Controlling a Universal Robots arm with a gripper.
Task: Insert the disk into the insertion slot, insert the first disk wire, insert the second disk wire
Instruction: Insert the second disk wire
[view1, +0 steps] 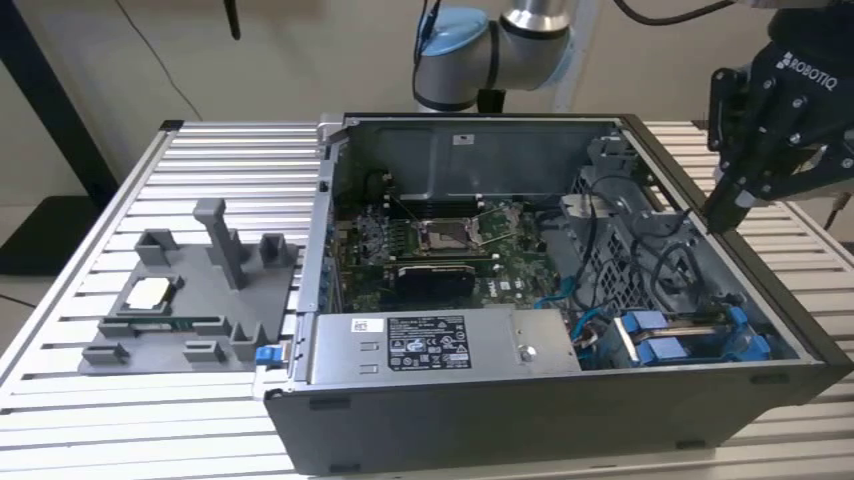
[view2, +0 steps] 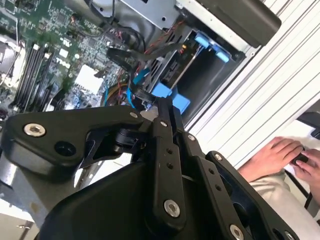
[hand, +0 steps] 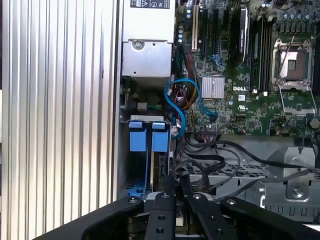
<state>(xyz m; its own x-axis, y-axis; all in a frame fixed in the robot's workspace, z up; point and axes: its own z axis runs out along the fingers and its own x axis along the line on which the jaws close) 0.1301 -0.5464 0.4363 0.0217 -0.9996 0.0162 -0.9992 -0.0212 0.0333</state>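
Jaws nearly together, most likely pinching something thin; gripper (view1: 723, 220) over a side edge of the computer case (view1: 534, 420); blue-railed slot (view1: 694, 338) in its corner, beside the power box (view1: 427, 345).

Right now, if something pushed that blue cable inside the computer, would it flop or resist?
The blue cable probably flexes yet springs back, since it holds a smooth free-standing loop. It likely weighs little, being thin.
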